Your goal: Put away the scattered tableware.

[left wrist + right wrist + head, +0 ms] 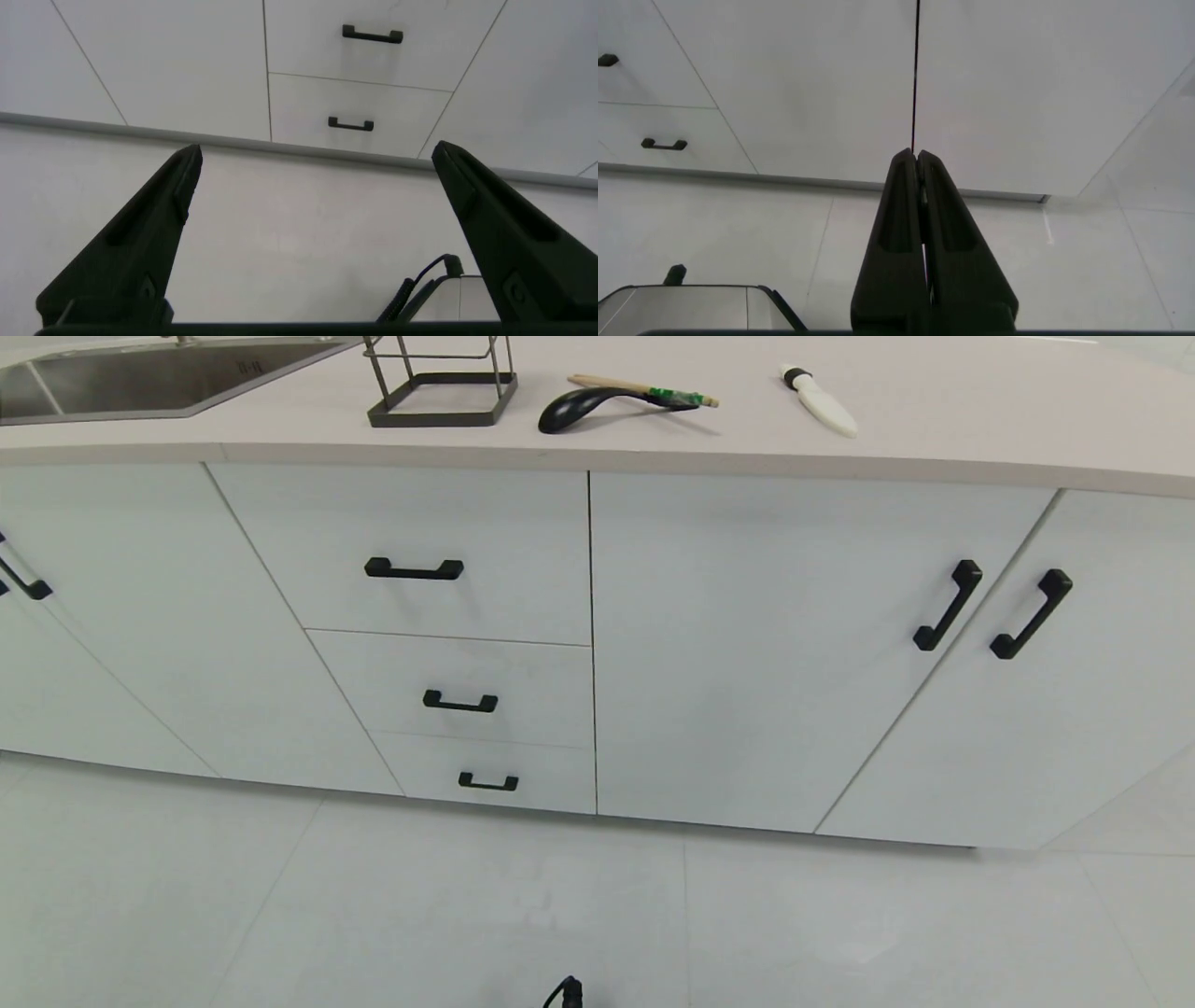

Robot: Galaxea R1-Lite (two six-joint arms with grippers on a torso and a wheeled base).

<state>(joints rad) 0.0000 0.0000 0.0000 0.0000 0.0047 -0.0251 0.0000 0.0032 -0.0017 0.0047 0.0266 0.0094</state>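
Your left pincer (pixel 318 149) is spread wide and hangs low over the floor (pixel 280 233), with the drawers (pixel 360 103) ahead of it. Your right pincer (pixel 917 154) is pressed together, also low, facing a cupboard door (pixel 1018 84). The tableware lies well above and beyond both, on the counter (pixel 934 420). A black spoon (pixel 583 409) touches the chopsticks (pixel 644 389). A white knife (pixel 820 399) lies apart, toward your right pincer's side. A wire rack (pixel 441 387) stands beside the spoon, toward your left pincer's side.
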